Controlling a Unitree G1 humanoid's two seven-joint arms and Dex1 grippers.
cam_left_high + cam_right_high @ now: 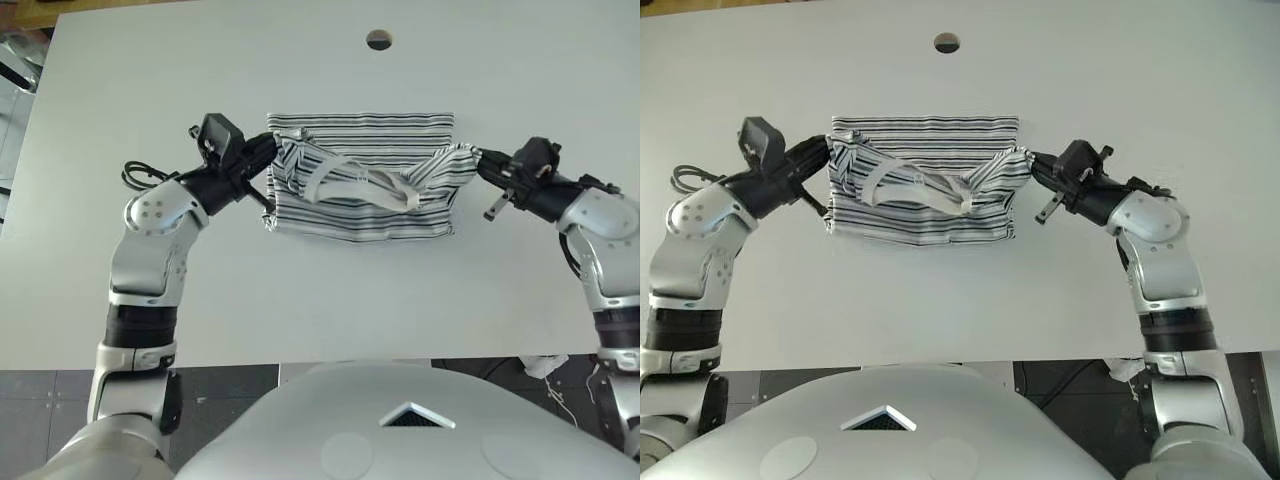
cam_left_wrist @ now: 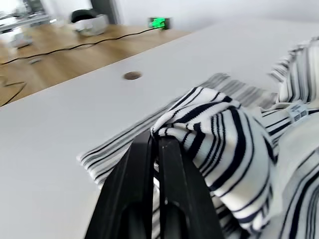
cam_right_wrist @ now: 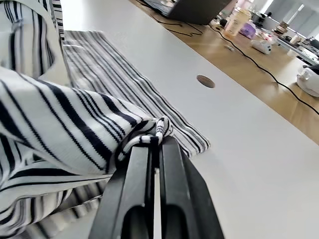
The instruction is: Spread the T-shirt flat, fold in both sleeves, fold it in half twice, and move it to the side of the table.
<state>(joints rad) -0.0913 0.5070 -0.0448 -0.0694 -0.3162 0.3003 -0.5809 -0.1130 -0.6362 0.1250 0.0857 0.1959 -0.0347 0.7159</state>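
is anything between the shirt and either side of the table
Nothing visible does. The left end effector and right end effector are shut on the T-shirt, and the table beside it holds no object; a small hole lies beyond the shirt.

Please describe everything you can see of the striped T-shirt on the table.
The T-shirt is soft knit cloth, white with dark stripes. It lies partly folded into a wide rectangle on the white table, its top layer bunched and lifted. The jaws of the left gripper and right gripper are shut on its two side ends.
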